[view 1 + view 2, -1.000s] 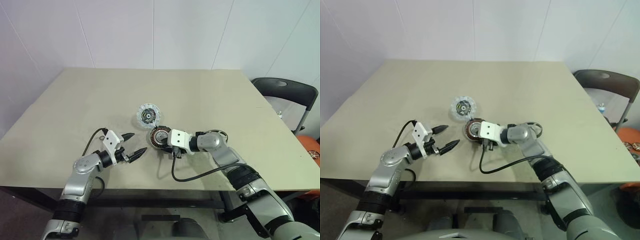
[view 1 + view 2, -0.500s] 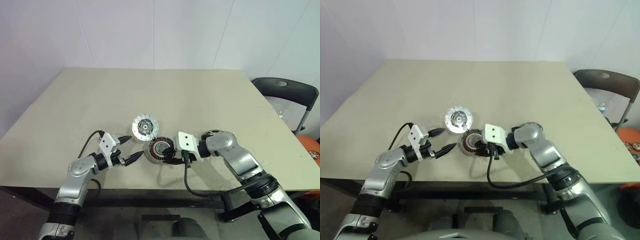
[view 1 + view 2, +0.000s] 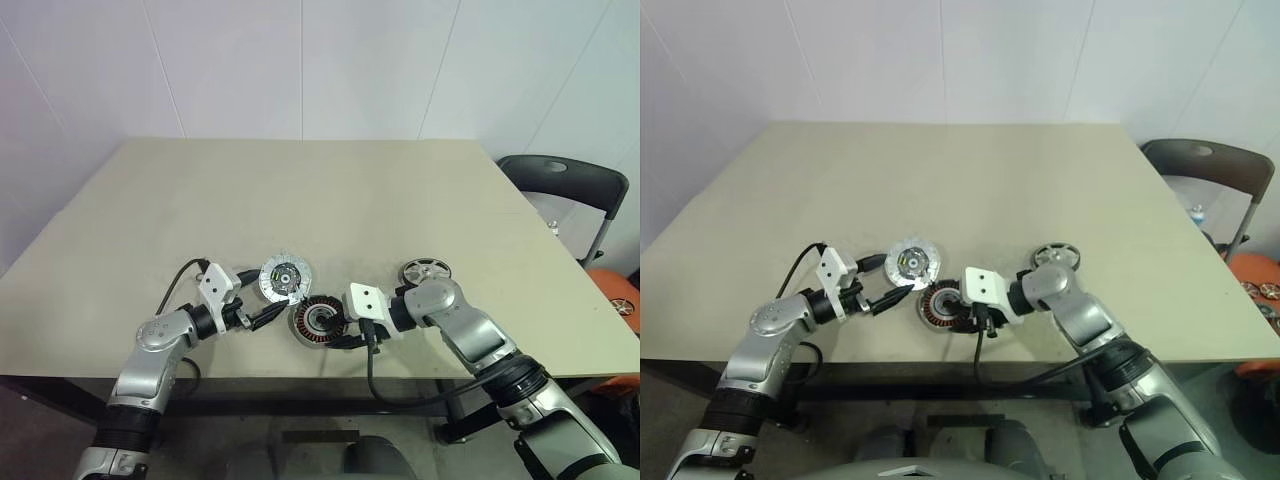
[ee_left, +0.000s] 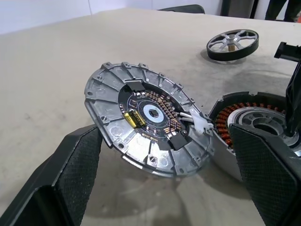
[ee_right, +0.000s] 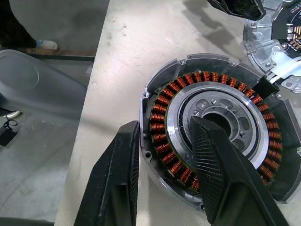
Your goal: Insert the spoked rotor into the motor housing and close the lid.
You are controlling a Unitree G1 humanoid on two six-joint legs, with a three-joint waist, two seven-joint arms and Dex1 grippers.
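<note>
The spoked rotor (image 3: 425, 271), a silvery wheel with a dark rim, lies flat on the table (image 3: 330, 190) behind my right forearm and is held by nothing. The motor housing (image 3: 318, 320), ringed with copper coils (image 5: 175, 167), sits near the front edge. My right gripper (image 5: 164, 125) is shut on its wall, one finger outside and one inside. The lid (image 4: 146, 117), a light grey ribbed disc with a green and black centre, stands tilted beside the housing, joined to it by white wires. My left gripper (image 3: 268, 293) is open, its fingers (image 4: 80, 165) on either side of the lid.
A black chair (image 3: 570, 185) stands off the table's right side, with an orange object (image 3: 625, 290) near it. My right wrist's cable (image 3: 375, 375) hangs over the front edge. The housing sits close to that edge, with the floor showing beyond it in the right wrist view.
My right gripper has drawn the housing back toward the front edge and turned. The wired lid came along and now stands between my left fingers. The rotor has come out from behind my right arm.
</note>
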